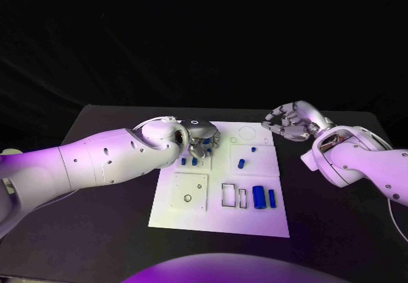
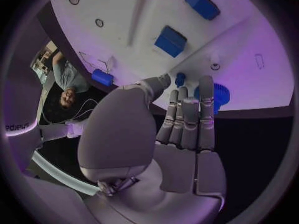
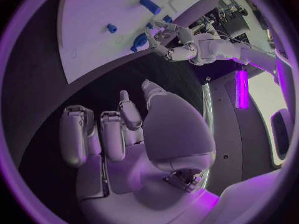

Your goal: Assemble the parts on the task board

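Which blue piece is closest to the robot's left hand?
The blue part right beneath the left hand, at the task board's far-left corner; other blue pieces lie farther off.

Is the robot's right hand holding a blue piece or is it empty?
Empty. The right hand hovers over the black table beside the task board, and the right wrist view shows its fingers curled loosely with nothing between them.

Black table (image 1: 102, 236) w/ matte top, set against a fully dark backdrop behind it. Purple light washes the tabletop, strongest nr the front edge. Beyond the right hand's wrist side, a bright purple light strip (image 3: 241, 88) stands upright beside cluttered equipment (image 3: 231, 16), details too small to tell.
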`<state>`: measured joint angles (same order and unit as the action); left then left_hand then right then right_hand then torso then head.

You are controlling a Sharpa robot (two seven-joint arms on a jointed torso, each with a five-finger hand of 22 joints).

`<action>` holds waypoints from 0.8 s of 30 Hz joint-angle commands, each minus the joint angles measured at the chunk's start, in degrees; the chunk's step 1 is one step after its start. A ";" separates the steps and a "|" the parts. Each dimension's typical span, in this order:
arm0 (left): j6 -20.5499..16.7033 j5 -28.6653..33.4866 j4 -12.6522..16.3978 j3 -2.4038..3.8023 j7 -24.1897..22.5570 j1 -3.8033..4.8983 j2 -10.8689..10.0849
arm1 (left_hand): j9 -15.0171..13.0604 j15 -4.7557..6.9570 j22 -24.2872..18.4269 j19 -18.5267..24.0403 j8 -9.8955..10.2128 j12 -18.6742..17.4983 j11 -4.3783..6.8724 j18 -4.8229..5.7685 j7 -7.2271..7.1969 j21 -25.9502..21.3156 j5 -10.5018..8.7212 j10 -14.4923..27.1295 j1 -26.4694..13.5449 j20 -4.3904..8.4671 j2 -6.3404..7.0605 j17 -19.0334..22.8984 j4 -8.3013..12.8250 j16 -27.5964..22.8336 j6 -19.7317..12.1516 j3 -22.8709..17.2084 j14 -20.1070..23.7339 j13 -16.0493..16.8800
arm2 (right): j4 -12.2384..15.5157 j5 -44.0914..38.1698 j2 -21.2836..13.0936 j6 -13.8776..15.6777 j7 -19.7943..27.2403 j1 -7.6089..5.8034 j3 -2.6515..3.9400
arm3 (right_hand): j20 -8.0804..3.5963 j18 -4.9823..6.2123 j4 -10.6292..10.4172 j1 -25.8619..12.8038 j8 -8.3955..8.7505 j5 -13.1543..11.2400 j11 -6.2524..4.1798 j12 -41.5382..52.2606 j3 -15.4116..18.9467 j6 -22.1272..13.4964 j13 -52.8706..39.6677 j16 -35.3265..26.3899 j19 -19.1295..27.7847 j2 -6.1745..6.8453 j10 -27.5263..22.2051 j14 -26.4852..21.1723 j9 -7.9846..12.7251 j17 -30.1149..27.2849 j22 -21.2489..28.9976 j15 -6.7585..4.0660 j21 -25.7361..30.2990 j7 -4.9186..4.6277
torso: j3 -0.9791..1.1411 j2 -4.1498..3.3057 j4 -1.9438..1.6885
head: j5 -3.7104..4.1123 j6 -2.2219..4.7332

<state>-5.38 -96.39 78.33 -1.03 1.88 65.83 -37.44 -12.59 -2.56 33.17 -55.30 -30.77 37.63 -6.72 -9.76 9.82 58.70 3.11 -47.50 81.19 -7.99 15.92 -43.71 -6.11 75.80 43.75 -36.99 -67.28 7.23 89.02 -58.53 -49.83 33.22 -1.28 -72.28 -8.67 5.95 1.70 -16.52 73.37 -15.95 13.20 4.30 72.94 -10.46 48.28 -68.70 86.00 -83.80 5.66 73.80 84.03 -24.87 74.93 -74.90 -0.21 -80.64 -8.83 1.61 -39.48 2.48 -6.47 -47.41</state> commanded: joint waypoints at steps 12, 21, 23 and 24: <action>2.18 -1.51 -0.89 0.07 2.10 0.14 0.64 | 0.60 0.21 1.15 -0.17 0.71 -0.99 0.26 -0.86 -0.04 1.85 -0.06 -1.75 0.46 0.09 0.02 -1.46 0.54 1.76 1.63 -2.78 -1.95 -0.84 | 0.03 -0.25 0.09 -0.51 0.23 0.03 0.00 | 0.04 0.90 0.00 -0.45 -0.27 0.25 -0.28 -0.15 -0.45 0.25 -0.17 -0.26 -0.13 -0.18 -0.07 3.77 0.07 5.83 -8.33 0.07 0.11 0.05 | 0.02 0.04 -0.06 | 0.12 -0.16; 2.73 -0.96 -1.25 0.07 1.80 0.15 0.97 | 0.79 0.34 1.78 -0.21 0.90 -1.13 0.45 -0.86 -0.16 2.88 -0.07 -2.79 0.21 0.12 -0.18 -3.31 0.80 3.02 2.40 -3.72 -3.38 -1.06 | 0.07 -0.25 0.09 -0.55 0.24 0.03 0.00 | 0.03 0.88 0.00 -0.46 -0.30 0.25 -0.28 -0.04 -0.52 0.28 -0.29 -0.22 -0.16 -0.21 0.04 3.79 0.09 5.92 -8.36 0.07 0.07 0.05 | -0.01 0.04 -0.01 | 0.10 -0.36; 2.72 -0.82 -1.27 0.07 1.71 0.15 0.97 | 0.80 0.38 1.86 -0.20 0.88 -1.13 0.50 -0.86 -0.20 3.02 -0.07 -2.98 0.15 0.13 -0.23 -3.40 0.82 3.15 2.59 -3.82 -3.49 -1.07 | 0.06 -0.25 0.09 -0.56 0.24 0.03 0.00 | 0.03 0.88 0.00 -0.46 -0.30 0.25 -0.28 -0.04 -0.52 0.28 -0.29 -0.22 -0.16 -0.21 0.04 3.79 0.09 5.92 -8.36 0.07 0.07 0.05 | 0.00 0.08 -0.05 | 0.11 -0.40; 2.73 -0.74 -1.28 0.07 1.67 0.15 0.97 | 0.81 0.41 1.91 -0.20 0.87 -1.12 0.54 -0.86 -0.24 3.10 -0.07 -3.12 0.11 0.14 -0.26 -3.49 0.83 3.23 2.71 -3.88 -3.58 -1.08 | 0.06 -0.25 0.10 -0.56 0.24 0.03 0.00 | 0.03 0.88 0.00 -0.46 -0.30 0.25 -0.28 -0.04 -0.52 0.28 -0.29 -0.22 -0.16 -0.21 0.04 3.79 0.09 5.92 -8.36 0.07 0.07 0.05 | -0.01 0.08 -0.07 | 0.11 -0.35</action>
<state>-3.63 -97.36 77.01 -1.00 3.63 65.90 -36.64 -11.86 -2.16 35.04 -55.30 -30.14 36.78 -6.14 -9.77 9.51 61.63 3.11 -50.20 81.19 -7.99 15.92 -47.19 -5.37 78.82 46.09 -40.56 -70.56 6.20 89.02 -58.51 -49.78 33.21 -1.28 -72.27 -8.67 5.95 1.70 -16.52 73.37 -15.95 13.20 4.30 72.94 -10.78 48.28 -68.95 85.99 -83.80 5.66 73.80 84.03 -24.88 74.91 -74.94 -0.21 -80.64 -8.83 1.61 -39.44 2.43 -6.33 -47.74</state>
